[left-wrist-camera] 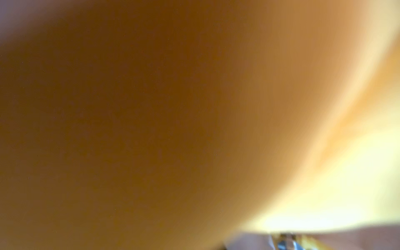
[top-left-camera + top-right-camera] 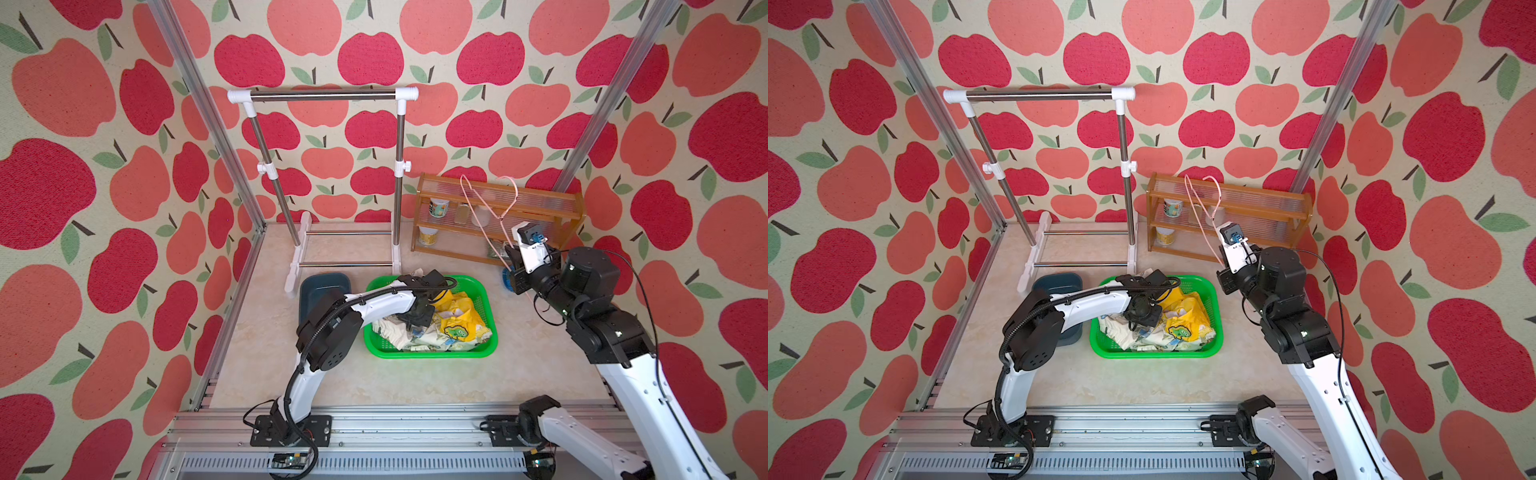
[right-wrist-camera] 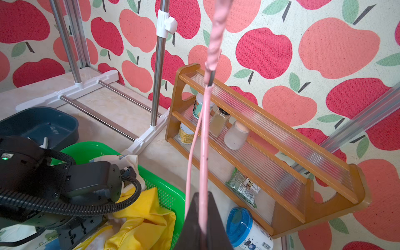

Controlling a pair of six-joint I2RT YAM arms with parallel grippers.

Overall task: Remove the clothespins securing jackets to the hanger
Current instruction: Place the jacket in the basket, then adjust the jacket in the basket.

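Marble-look beige desk (image 2: pixel 415 382) was boxed on three sides by woven apple-print walls (image 2: pixel 62 208). One steel-tube rack (image 2: pixel 324 96) stood far left, one wooden shelf (image 3: pixel 355 190) far right. One green mesh plastic basket (image 2: pixel 432 354) near centre held the one crumpled cream-and-yellow jacket (image 2: pixel 457 320); left fingers (image 2: pixel 415 320) pressed into it, their gap impossible to judge. Right fingers (image 3: pixel 191 225) were clamped on the one thin pink wire hanger (image 3: pixel 205 129), held up before the shelf

Qty: jacket (image 2: pixel 457 320) x1, hanger (image 3: pixel 204 151) x1, basket (image 2: pixel 432 354) x1, rack (image 2: pixel 324 96) x1.
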